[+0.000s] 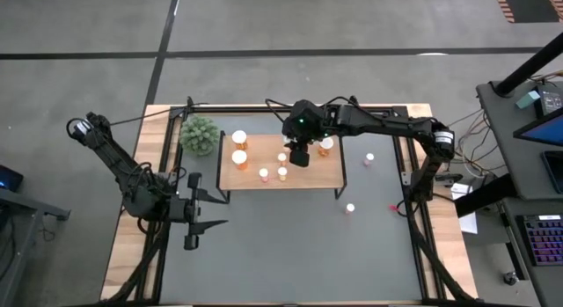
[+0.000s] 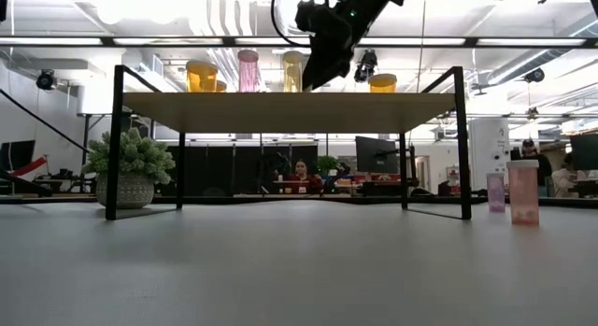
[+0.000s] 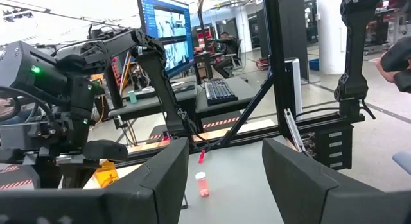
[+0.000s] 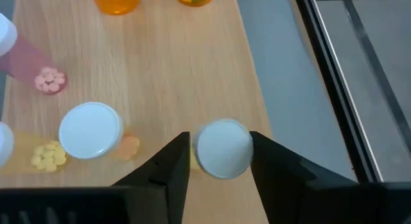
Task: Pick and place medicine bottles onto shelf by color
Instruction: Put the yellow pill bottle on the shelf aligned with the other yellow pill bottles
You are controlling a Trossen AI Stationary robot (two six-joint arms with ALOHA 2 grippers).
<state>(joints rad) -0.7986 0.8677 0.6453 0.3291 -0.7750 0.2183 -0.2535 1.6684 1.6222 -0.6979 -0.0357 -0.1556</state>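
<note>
The light-wood shelf [image 1: 303, 177] stands at the table's far middle, with orange [image 1: 239, 137], pink [image 1: 263, 174] and yellow [image 1: 282, 173] medicine bottles upright on its top. My right gripper [image 4: 220, 161] hangs over the shelf top, slanting down. Its fingers stand on either side of a white-capped bottle [image 4: 223, 148] that rests upright on the board. More capped bottles [image 4: 90, 129] stand beside it. My left gripper [image 3: 225, 185] waits open and level at the table's left [image 1: 214, 209], with nothing between its fingers. My right gripper has its two fingers beside the white cap [image 4: 205, 153] of the upright bottle, coming slanting down from above. A thin gap shows between one finger [image 4: 173, 163] and the cap. Whether the other finger [image 4: 266, 161] touches the cap I cannot tell.
A green spiky plant in a pot [image 1: 200, 134] stands at the shelf's left end. Two pink bottles [image 1: 369, 157], [image 1: 349, 208] stand on the dark table right of the shelf, and a small red thing [image 1: 392, 206] lies near them. Black frame rails [image 1: 412, 166] run along the table's sides.
</note>
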